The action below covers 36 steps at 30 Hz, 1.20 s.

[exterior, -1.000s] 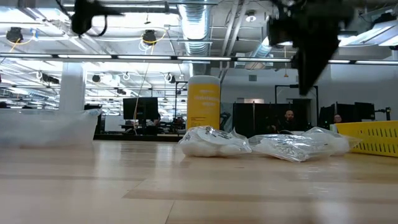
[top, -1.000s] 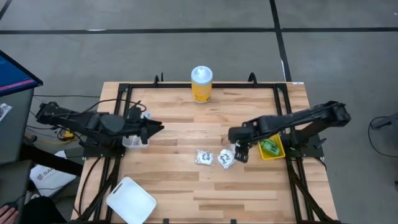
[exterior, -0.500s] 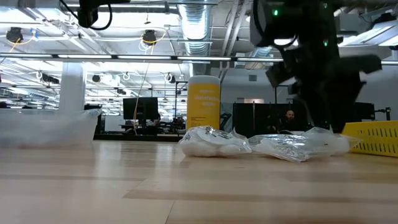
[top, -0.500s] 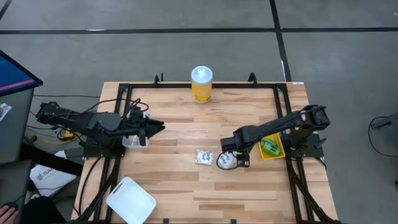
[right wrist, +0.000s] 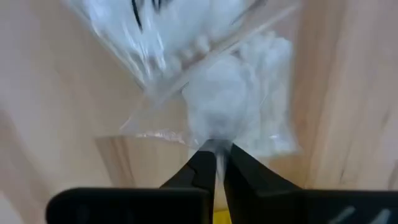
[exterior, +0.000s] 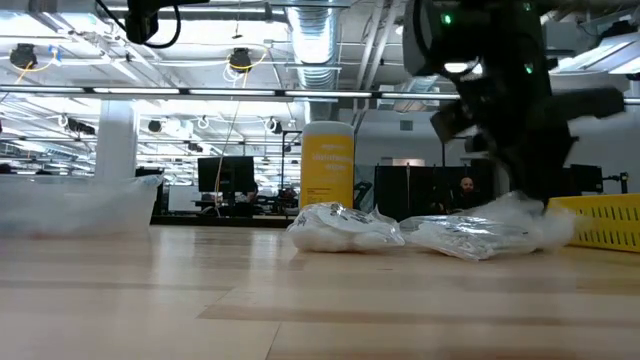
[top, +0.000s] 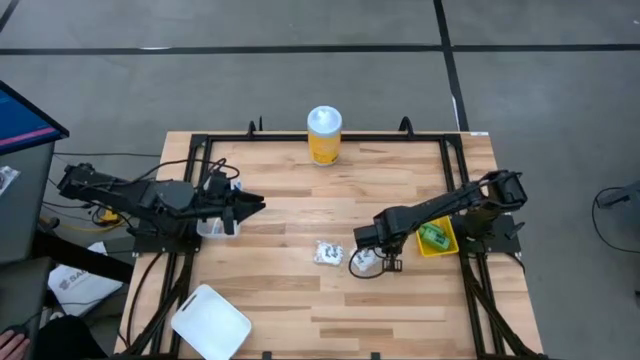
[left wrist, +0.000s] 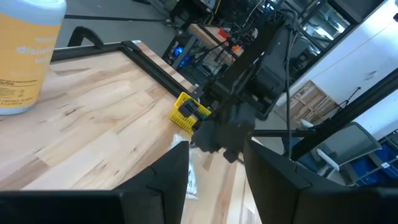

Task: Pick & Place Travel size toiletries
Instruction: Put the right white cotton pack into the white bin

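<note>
the right gripper (right wrist: 214,163) is down on the pale wooden slatted table (top: 290,290), its fingers pinching the edge of a crinkly clear-and-white plastic packet (right wrist: 211,93). a second crinkly white packet (top: 328,253) lies just beside it, toward the table's middle. the small yellow basket (top: 437,238) sits near the right edge. the left gripper (left wrist: 214,168) hovers at the left side, fingers spread.

Right gripper (top: 372,262) now lower, pinched on right packet (top: 364,260).
</note>
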Each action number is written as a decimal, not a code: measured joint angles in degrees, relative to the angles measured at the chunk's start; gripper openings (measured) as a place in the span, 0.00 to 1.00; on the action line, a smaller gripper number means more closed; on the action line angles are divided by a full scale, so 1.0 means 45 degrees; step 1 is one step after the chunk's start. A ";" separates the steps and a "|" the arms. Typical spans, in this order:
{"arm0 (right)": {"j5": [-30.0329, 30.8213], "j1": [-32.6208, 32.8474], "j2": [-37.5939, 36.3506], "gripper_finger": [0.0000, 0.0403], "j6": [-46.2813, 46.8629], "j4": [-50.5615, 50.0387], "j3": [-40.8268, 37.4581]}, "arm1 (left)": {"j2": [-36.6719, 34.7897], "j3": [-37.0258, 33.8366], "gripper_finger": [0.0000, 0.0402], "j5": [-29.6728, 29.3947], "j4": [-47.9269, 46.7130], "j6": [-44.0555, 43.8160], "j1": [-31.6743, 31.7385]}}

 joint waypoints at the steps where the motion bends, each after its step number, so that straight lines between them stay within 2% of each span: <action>1: 0.0000 -0.0002 -0.0181 0.04 0.0067 0.0000 0.0096 | 0.0000 -0.0005 0.37 0.0000 0.0000 0.0000 0.0000; 8: 0.0053 -0.0256 -0.1472 0.00 0.0394 -0.0189 0.1703 | 0.0179 -0.0005 0.37 -0.0109 0.0037 -0.0144 0.0000; 12: 0.0471 -0.0439 -0.1428 0.00 0.0466 0.0041 0.3389 | 0.0846 -0.0010 0.37 -0.0686 0.0035 -0.1420 0.0050; 15: 0.0430 -0.0466 -0.1206 0.00 0.0204 0.1440 0.4437 | 0.1477 -0.0015 0.37 -0.0667 0.0049 -0.1535 0.0186; 17: 0.0259 -0.0452 -0.1124 0.00 -0.0114 0.1807 0.4991 | 0.1927 -0.0015 0.37 -0.0373 0.0362 -0.0645 0.0234; 19: -0.0179 -0.0476 -0.0896 0.00 -0.0417 0.2736 0.5713 | 0.2365 -0.0015 0.37 0.0249 0.0699 0.1079 0.0238; 25: -0.1284 -0.0469 -0.0528 0.00 -0.0826 0.3491 0.6745 | 0.3548 -0.0025 0.47 0.3294 0.2684 0.6233 0.0199; 28: -0.1375 -0.0422 -0.0369 0.00 -0.0846 0.3409 0.6982 | 0.3766 -0.0015 0.55 0.4018 0.3190 0.7516 0.0194; 31: -0.1512 -0.0413 -0.0353 0.00 -0.0833 0.3357 0.6976 | 0.3884 -0.0015 0.61 0.4109 0.3334 0.8284 0.0199; 36: -0.1598 -0.0403 -0.0335 0.00 -0.0822 0.3556 0.6976 | 0.4031 -0.0019 0.64 0.4114 0.3326 0.9246 0.0204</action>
